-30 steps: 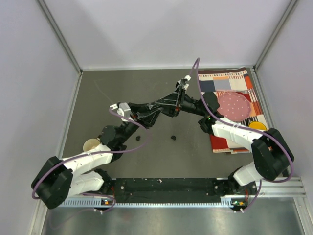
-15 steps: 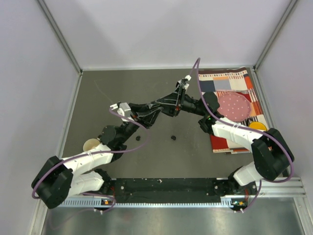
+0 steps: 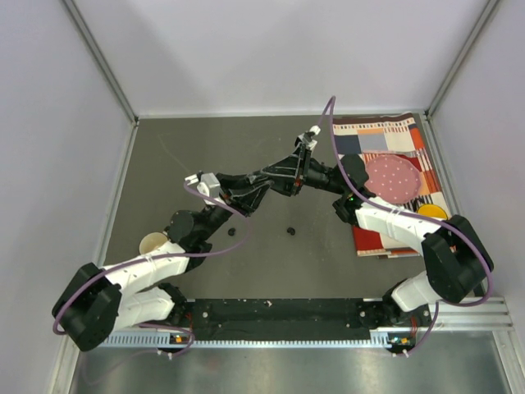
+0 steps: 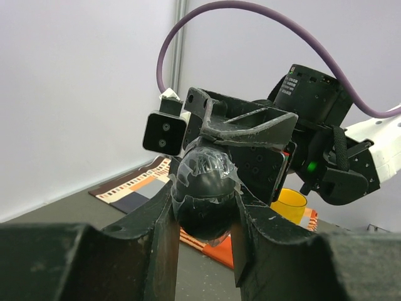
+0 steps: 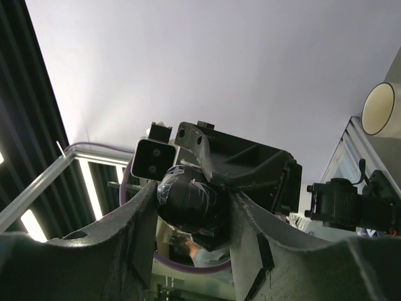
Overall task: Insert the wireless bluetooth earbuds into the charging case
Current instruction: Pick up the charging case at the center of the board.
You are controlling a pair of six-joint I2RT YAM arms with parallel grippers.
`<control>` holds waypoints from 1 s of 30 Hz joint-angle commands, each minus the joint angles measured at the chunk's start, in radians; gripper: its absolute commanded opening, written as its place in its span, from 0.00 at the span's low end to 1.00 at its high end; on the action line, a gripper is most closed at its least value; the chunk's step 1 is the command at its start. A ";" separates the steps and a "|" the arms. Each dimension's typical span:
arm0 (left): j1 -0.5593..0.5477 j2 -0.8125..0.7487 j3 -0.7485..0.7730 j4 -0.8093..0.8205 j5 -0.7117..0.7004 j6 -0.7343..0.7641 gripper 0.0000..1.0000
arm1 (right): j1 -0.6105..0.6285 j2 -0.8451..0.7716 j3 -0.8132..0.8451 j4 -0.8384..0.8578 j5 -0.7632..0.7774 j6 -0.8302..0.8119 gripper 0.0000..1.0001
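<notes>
A black rounded charging case (image 4: pixel 203 188) wrapped in clear tape is held in the air between both grippers over the middle of the table. My left gripper (image 4: pixel 203 204) is shut on it from one side. My right gripper (image 5: pixel 191 210) is partly open around it from the other side; the case (image 5: pixel 191 197) shows between its fingers. In the top view the two grippers meet, left (image 3: pixel 259 188) and right (image 3: pixel 280 178), and hide the case. Two tiny black earbuds lie on the table below, one (image 3: pixel 232 231) near the left arm and one (image 3: pixel 289 230) in the middle.
A patterned mat (image 3: pixel 385 131) lies at the back right with a pink dotted plate (image 3: pixel 392 179) and a yellow cup (image 3: pixel 432 213) on it. A beige cup (image 3: pixel 152 243) stands at the left beside the left arm.
</notes>
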 commanded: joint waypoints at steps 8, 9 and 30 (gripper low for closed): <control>-0.007 -0.045 0.044 0.002 0.087 0.010 0.00 | 0.012 -0.012 0.012 0.031 -0.027 -0.033 0.48; -0.007 -0.044 0.046 0.002 0.087 0.013 0.00 | 0.012 -0.012 0.014 0.031 -0.025 -0.035 0.46; -0.007 -0.030 0.054 0.029 0.056 -0.025 0.45 | 0.012 -0.018 -0.009 0.038 -0.001 -0.026 0.10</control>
